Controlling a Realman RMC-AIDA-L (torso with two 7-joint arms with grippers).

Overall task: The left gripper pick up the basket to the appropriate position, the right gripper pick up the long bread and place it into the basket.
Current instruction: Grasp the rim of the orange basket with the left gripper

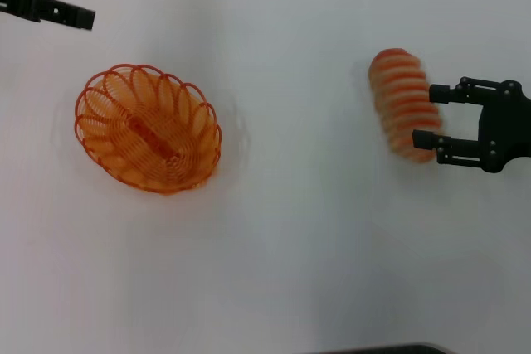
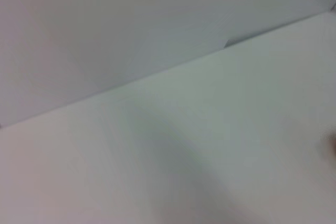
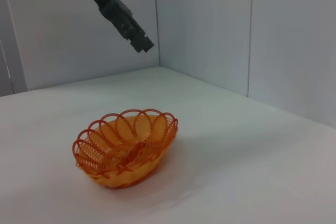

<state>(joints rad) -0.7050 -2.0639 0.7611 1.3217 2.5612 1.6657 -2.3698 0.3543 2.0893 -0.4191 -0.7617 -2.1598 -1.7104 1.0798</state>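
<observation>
Straddling the long bread (image 1: 403,104) with my right gripper (image 1: 426,116) spread, I should centre before squeezing; left gripper (image 1: 73,16), eleven o'clock of the basket (image 1: 148,128), jaws unreadable.

White table (image 1: 274,271) meets pale wall panels (image 3: 210,24) behind.

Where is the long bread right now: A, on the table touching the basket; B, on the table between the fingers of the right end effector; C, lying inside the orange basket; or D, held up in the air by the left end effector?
B: in the head view the long bread lies on the table with the open right end effector at it, far from the empty basket.
</observation>
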